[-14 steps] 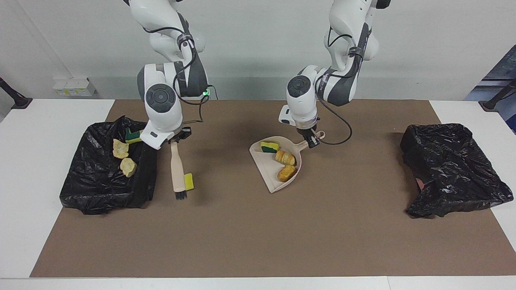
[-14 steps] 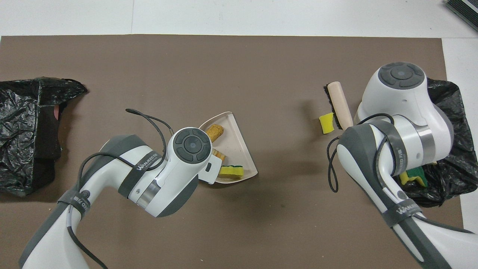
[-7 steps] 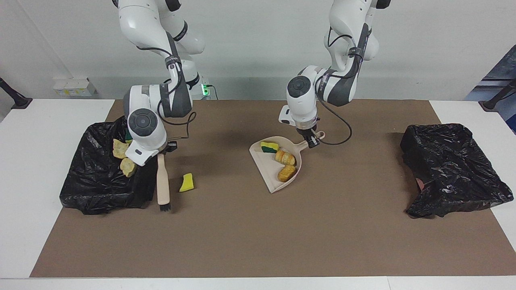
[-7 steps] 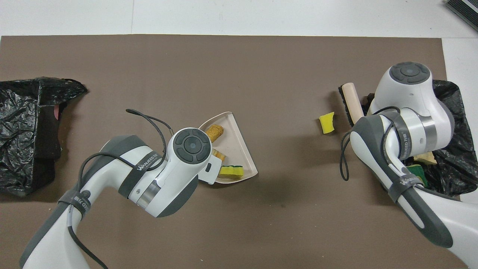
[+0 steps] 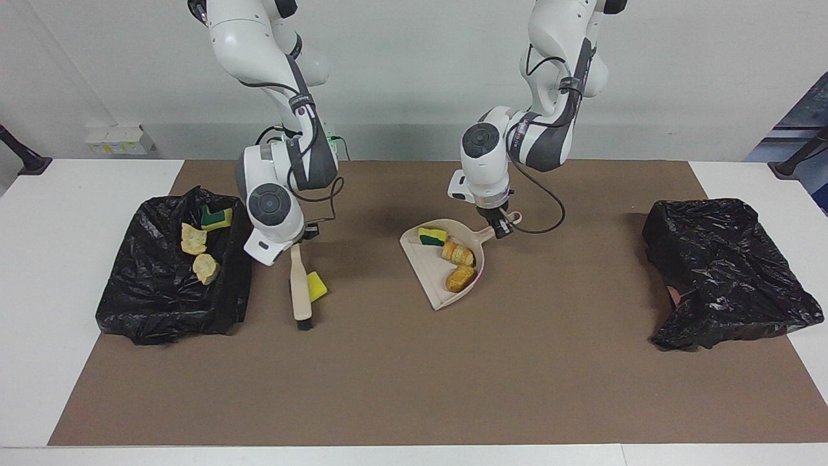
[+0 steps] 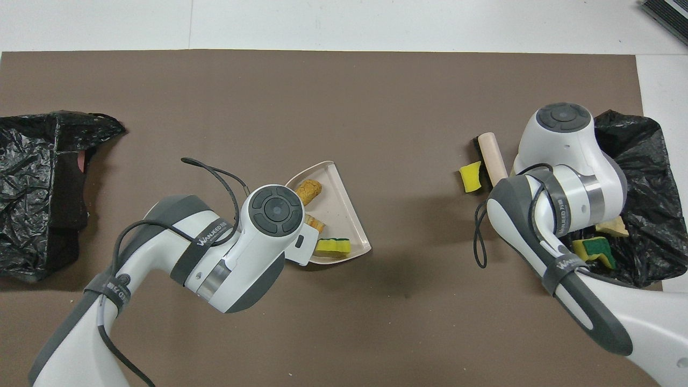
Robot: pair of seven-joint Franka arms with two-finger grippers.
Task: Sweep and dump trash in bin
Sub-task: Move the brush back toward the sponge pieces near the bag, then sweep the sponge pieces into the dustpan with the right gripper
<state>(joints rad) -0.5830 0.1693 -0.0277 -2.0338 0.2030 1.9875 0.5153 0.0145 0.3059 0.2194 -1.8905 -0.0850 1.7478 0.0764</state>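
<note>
Right gripper [image 5: 299, 241] clamped on brush [image 5: 300, 290] handle; bristles touch loose yellow sponge [image 5: 316, 285] beside bin [image 5: 169, 317]. You keep bristles low, push sponge steadily toward dustpan [image 5: 427, 275]. Left gripper [image 5: 499, 224] clamped on dustpan handle: hold lip flat on mat; three pieces ride inside.

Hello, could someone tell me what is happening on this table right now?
Two robot arms are sweeping up trash. The right pincer holds a brush beside a loose yellow sponge piece on the brown mat. The left pincer grips the handle of a beige dustpan holding one sponge and two bread-like lumps. Three pieces already lie in the black bin at the right arm's end. Another black bag sits at the left arm's end.
</note>
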